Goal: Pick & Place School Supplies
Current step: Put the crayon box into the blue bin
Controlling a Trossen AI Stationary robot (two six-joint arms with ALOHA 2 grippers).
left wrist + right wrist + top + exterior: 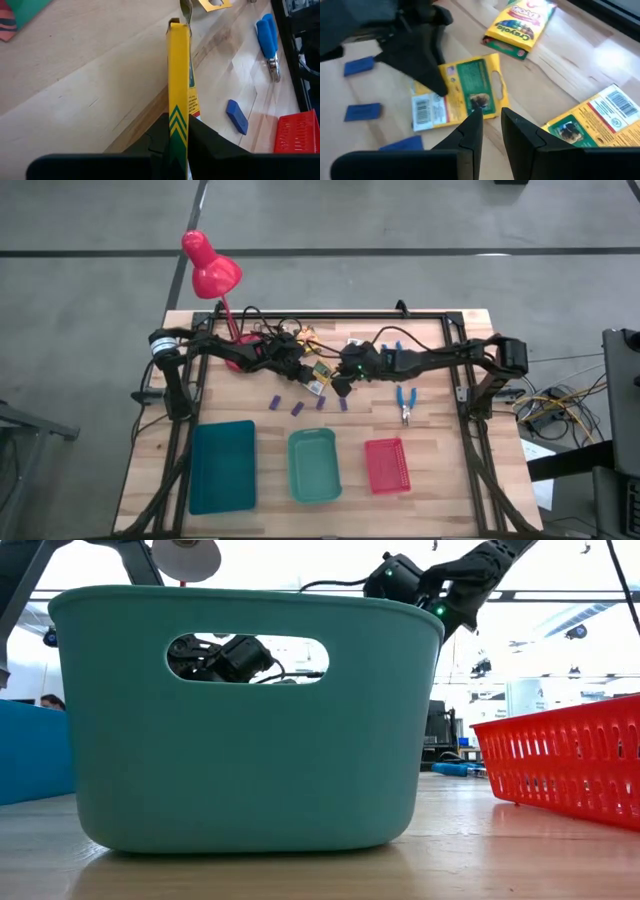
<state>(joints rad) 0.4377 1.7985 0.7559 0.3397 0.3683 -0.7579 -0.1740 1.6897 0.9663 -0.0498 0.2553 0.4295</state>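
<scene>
Left gripper (176, 142) clamps crayon box (179, 95) edge-on: light, thin card, crushable; grip flat faces. Right gripper (491, 125) slightly parted, empty.

1. The left arm reaches from the table's left side toward the middle; the left gripper (178, 142) is clamped edge-on around a yellow crayon box (179, 90).
2. The right arm reaches in from the right side; the right gripper (491, 127) hangs near the left one, its fingers slightly parted, holding nothing.
</scene>
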